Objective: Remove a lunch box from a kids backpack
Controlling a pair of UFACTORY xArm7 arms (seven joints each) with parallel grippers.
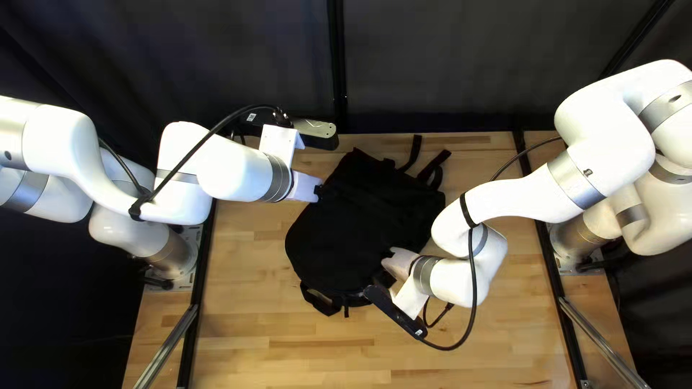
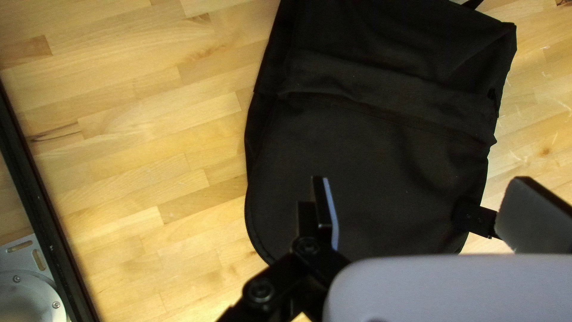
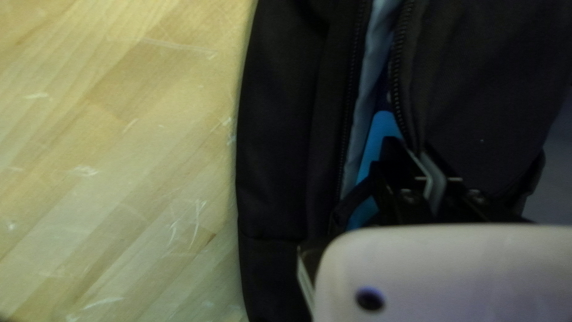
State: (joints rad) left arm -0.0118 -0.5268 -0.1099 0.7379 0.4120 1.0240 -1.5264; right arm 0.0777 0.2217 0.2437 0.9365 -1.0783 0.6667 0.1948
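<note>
My right fingers (image 3: 399, 167) are pinching the zippered flap (image 3: 476, 89) at roughly 5 o'clock on the backpack (image 1: 346, 223), seen from above. Probably the lunch box (image 3: 380, 128), bright blue, peeks out from inside right beside them. Left fingers (image 2: 530, 214) are wide open over 10 o'clock. Tip: pin the backpack to the desk (image 1: 245, 302) first, then peel gently.
</note>
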